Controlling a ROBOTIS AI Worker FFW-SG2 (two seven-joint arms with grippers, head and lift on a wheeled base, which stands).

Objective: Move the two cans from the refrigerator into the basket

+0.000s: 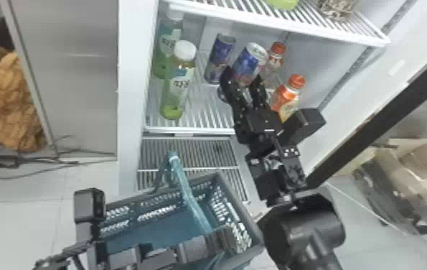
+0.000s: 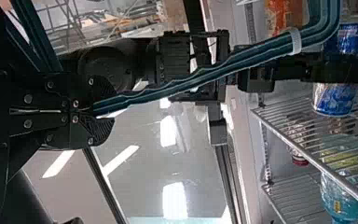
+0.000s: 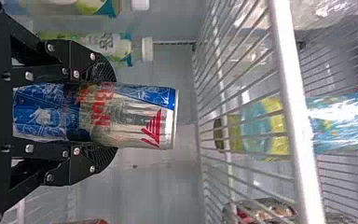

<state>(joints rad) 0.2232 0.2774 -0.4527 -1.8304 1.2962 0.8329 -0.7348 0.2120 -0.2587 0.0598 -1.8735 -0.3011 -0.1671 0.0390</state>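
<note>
My right gripper (image 1: 243,79) is inside the refrigerator, closed around a blue and silver can (image 1: 251,59) that leans slightly. In the right wrist view the fingers of this gripper (image 3: 107,115) press both sides of the can (image 3: 135,116). The second can (image 1: 220,57) stands on the shelf just left of the held one. The teal basket (image 1: 165,229) is below, in front of the refrigerator. At its near side is my left gripper (image 1: 225,238); in the left wrist view this gripper (image 2: 93,110) pinches the basket's handle (image 2: 168,91).
Two green bottles (image 1: 174,93) stand on the shelf's left side. Orange-capped bottles (image 1: 287,95) are right of and behind the right gripper. An upper wire shelf (image 1: 277,23) hangs above the cans, and the refrigerator's left wall (image 1: 133,89) borders the opening.
</note>
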